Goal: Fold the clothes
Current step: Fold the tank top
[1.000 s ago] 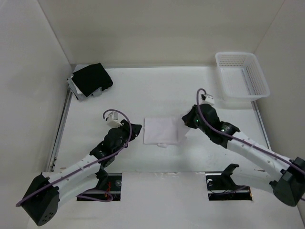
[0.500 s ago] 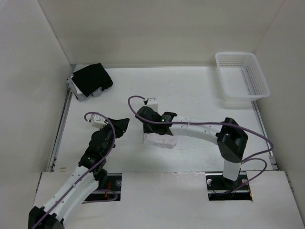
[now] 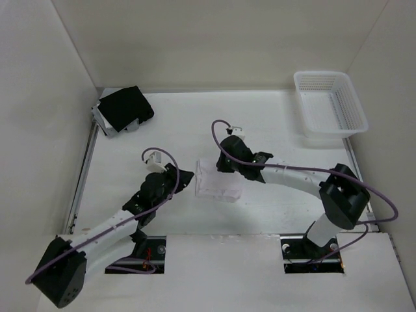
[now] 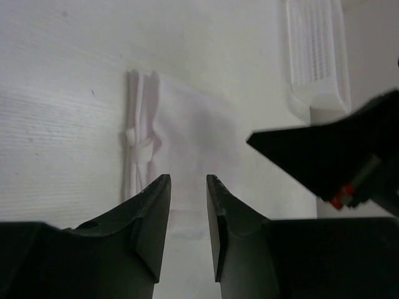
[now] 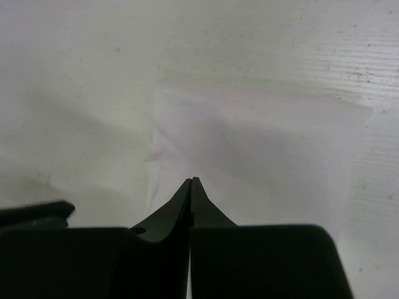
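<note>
Two arms: both reach in from the near edge and meet at the middle of the white surface (image 3: 162, 130).
Clothes: the clothes (image 3: 218, 187) lie flat at mid-surface as one white, folded, roughly rectangular piece. The left wrist view shows a bunched, puckered seam along one side.
Left tool: the left tool (image 4: 187, 182) sits low, just beside the garment's left edge. Its jaws stand a narrow way apart with nothing between them, and white fabric shows through the gap.
Right tool: the right tool (image 5: 192, 180) has its jaws pressed tip to tip over the garment, near a fold line. Whether any fabric is pinched between them cannot be told.
In the way: the right arm (image 3: 292, 175) stretches across the right half of the surface. Its wrist hides the garment's far corner from above and fills the right side of the left wrist view as a dark shape.
Black cloth: the black cloth (image 3: 125, 107) is folded in the far-left corner, well apart from the garment, resting on something pale.
Basket: the white mesh basket (image 3: 328, 104) stands in the far-right corner, well apart from both tools.
Cables: a purple cable (image 3: 166, 159) loops over each wrist.
</note>
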Motion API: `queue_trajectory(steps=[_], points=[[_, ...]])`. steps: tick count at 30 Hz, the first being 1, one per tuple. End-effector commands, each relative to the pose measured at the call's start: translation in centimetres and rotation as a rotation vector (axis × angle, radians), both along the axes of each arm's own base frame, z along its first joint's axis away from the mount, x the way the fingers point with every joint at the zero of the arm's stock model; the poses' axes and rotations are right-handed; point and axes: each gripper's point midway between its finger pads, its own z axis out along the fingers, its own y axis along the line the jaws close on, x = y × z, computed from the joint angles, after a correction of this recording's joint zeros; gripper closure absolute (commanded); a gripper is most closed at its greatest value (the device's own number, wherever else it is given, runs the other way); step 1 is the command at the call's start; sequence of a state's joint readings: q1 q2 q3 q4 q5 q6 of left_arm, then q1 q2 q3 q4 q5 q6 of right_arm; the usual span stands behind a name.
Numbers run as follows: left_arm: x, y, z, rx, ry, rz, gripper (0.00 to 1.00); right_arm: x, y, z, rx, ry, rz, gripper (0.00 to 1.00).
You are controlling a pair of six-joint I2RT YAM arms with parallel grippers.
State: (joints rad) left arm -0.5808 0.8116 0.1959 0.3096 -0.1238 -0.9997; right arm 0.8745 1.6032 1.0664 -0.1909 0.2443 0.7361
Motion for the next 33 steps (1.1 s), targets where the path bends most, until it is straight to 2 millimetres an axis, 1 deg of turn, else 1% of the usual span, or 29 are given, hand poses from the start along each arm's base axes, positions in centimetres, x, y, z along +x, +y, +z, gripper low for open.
queue_trajectory(steps=[1, 3, 5, 7, 8, 10, 13, 15, 18, 20, 24, 30, 33], points=[[0.9, -3.3, 3.5, -0.048, -0.118, -0.056, 0.74, 0.8, 4.0, -0.1, 0.192, -0.014, 0.139, 0.99], [0.8, -4.2, 2.2, -0.024, -0.094, -0.065, 0.75, 1.6, 4.6, -0.6, 0.236, -0.011, 0.153, 0.99], [0.7, -4.9, 0.3, 0.006, -0.063, -0.067, 0.78, 2.3, 5.2, -1.0, 0.267, -0.010, 0.168, 0.99], [0.7, -5.5, -1.0, 0.020, -0.042, -0.081, 0.79, 2.9, 5.8, -1.2, 0.296, -0.017, 0.175, 0.99], [0.7, -5.9, -2.2, 0.038, -0.023, -0.088, 0.80, 3.2, 6.3, -1.6, 0.313, -0.012, 0.178, 0.99], [0.6, -6.0, -3.9, 0.064, 0.013, -0.088, 0.81, 3.7, 6.7, -2.5, 0.333, 0.004, 0.173, 0.99], [0.4, -5.6, -6.8, 0.105, 0.084, -0.077, 0.83, 4.6, 7.2, -3.8, 0.362, 0.024, 0.151, 0.99], [0.1, -5.2, -7.7, 0.101, 0.121, -0.069, 0.84, 5.1, 7.2, -4.8, 0.375, 0.041, 0.135, 0.99], [-0.5, -4.8, -7.8, 0.099, 0.121, -0.064, 0.84, 6.1, 6.9, -5.9, 0.385, 0.059, 0.107, 0.99], [-0.9, -4.5, -7.3, 0.095, 0.110, -0.062, 0.84, 7.1, 6.8, -6.0, 0.405, 0.058, 0.082, 0.99], [-1.6, -4.0, -7.5, 0.120, 0.121, -0.061, 0.84, 8.7, 7.3, -5.4, 0.484, 0.066, 0.069, 0.98], [-2.7, -4.1, -8.0, 0.133, 0.135, -0.086, 0.84, 10.4, 7.3, -5.5, 0.533, 0.095, 0.011, 0.97], [-3.1, -4.3, -7.7, 0.150, 0.129, -0.109, 0.85, 11.4, 7.3, -4.5, 0.562, 0.093, -0.018, 0.97]])
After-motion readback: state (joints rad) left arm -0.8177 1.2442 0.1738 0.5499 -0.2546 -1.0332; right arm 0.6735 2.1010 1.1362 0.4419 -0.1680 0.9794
